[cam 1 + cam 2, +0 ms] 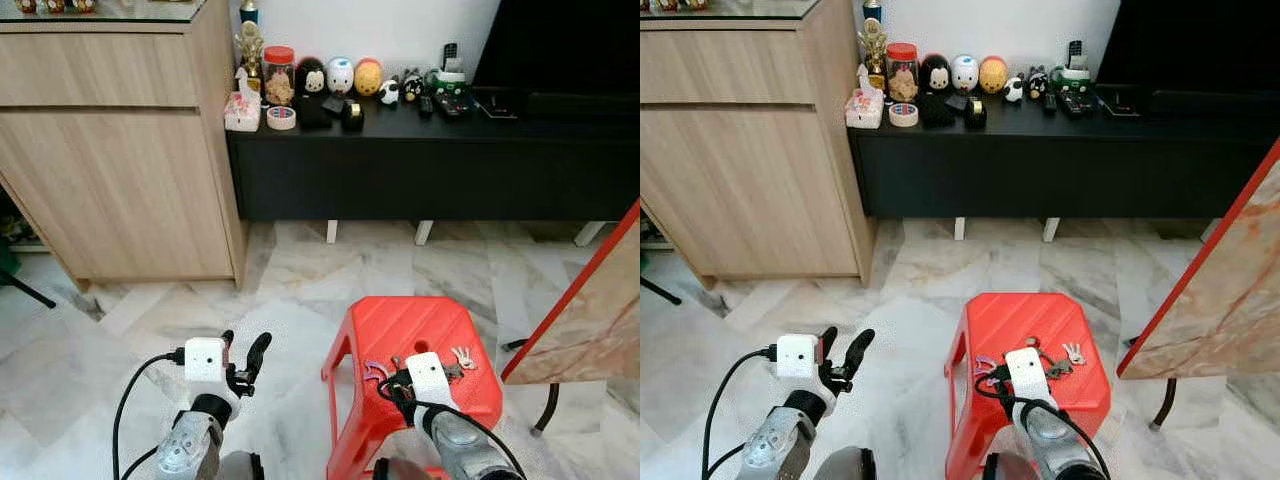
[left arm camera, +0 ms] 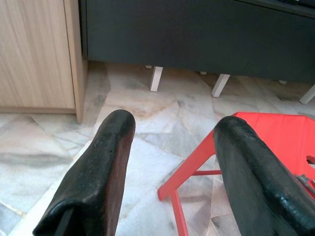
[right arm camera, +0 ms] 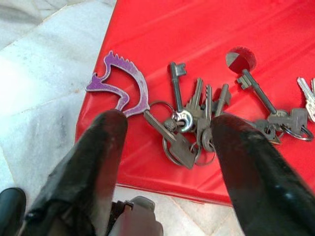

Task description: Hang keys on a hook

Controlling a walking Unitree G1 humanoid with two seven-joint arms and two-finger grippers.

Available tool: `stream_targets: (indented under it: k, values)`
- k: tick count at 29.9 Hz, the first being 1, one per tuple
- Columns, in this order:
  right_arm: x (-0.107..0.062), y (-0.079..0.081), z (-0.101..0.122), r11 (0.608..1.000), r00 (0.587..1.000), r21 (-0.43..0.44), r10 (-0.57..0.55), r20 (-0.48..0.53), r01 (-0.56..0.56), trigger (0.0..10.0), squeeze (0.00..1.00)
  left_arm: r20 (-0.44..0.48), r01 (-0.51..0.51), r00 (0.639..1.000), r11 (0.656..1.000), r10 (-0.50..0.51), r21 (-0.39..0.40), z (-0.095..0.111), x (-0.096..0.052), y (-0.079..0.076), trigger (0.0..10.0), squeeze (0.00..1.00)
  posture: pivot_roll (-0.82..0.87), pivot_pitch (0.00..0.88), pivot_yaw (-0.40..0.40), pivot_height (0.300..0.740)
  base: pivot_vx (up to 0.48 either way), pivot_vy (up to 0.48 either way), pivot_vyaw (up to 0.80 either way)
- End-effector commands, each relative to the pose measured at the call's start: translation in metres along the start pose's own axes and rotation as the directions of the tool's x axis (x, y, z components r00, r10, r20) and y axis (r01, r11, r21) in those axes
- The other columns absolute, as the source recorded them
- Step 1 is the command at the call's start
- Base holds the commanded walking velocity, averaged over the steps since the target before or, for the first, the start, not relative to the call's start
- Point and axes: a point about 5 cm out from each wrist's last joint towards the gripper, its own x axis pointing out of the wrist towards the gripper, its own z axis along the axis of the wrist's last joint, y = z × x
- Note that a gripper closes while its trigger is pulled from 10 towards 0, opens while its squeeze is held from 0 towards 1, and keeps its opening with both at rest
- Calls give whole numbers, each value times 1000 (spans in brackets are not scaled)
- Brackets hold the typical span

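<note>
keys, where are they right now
The keys lie on the red stool, near its front edge, on the robot's right side, with the open right tool poised around them.

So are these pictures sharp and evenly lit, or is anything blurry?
Head views: sharp, soft daylight, mild glare on the marble floor. Right wrist view: keys crisp on the red stool, fingers soft-edged. Left wrist view: fingers blurred, floor clearer.

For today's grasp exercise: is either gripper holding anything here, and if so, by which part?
Nothing is held. The right gripper hangs open over the keys on the red stool; the left gripper is open and empty.
</note>
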Motion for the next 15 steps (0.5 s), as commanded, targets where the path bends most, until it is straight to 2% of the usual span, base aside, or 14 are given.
stream_targets:
  k: [1,2,3,4,5,11,15]
  values:
    - [0,-1,-1,1000,1000,10,-7,-9,7,10000,1000,10,5,1000,1000,-5,-1,3,1,-3,10000,0,51,66,-81,632,0,0,0]
    - [1,0,0,1000,1000,0,-2,-8,2,10000,1000,10,8,1000,1000,-8,-1,3,0,-4,10000,0,55,78,-86,632,0,0,0]
    - [1,0,1,1000,1000,-13,1,-7,-1,10000,761,10,9,1000,1000,-9,-1,3,1,-5,10000,0,56,80,-86,632,0,0,0]
    - [1,0,1,1000,1000,-24,1,-6,-1,10000,349,12,10,1000,1000,-10,-1,4,1,-5,10000,0,57,82,-88,632,0,0,0]
    - [1,0,1,999,1000,-35,-3,-6,3,10000,0,16,10,1000,1000,-10,-1,5,0,-6,10000,0,62,89,-91,632,0,0,0]
    - [2,-2,9,998,999,-66,-14,36,16,10000,0,62,7,998,1000,-7,1,16,3,-8,10000,0,63,114,-93,632,0,0,0]
    - [2,-1,17,997,996,-76,-17,87,23,10000,0,87,4,996,1000,-4,-3,23,-2,-9,10000,0,63,138,-93,632,0,0,0]
